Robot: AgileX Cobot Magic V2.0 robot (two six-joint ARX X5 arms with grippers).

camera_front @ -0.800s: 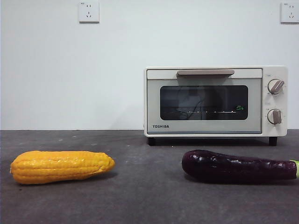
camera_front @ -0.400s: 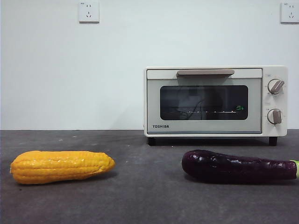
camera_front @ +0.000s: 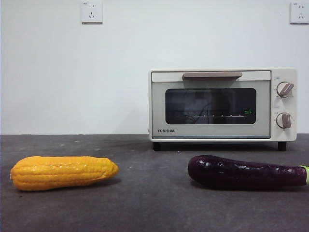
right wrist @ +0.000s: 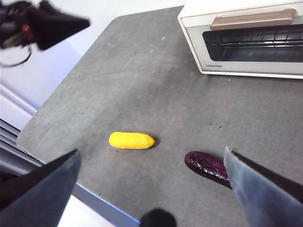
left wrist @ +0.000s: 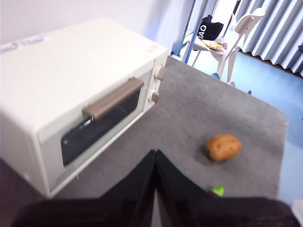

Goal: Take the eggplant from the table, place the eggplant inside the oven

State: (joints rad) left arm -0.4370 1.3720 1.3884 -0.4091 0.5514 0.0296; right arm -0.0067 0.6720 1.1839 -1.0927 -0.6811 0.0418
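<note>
The dark-purple eggplant (camera_front: pixel 246 172) lies on the grey table (camera_front: pixel 149 203) at the front right, its green stem end (camera_front: pixel 306 175) at the picture's right edge. It also shows in the right wrist view as the eggplant (right wrist: pixel 208 166), below and beside my right gripper (right wrist: pixel 151 151), which hangs high over the table with its jaws wide open and empty. Behind the eggplant stands the cream oven (camera_front: pixel 222 104) with its door closed. My left gripper (left wrist: pixel 155 155) is shut on nothing and hovers in front of the oven (left wrist: pixel 75 90). Neither arm shows in the front view.
A yellow corn cob (camera_front: pixel 63 171) lies at the front left, well apart from the eggplant. A brown potato-like thing (left wrist: pixel 223 147) sits on the table to the side of the oven. The table's edge (right wrist: pixel 94 201) runs near the corn.
</note>
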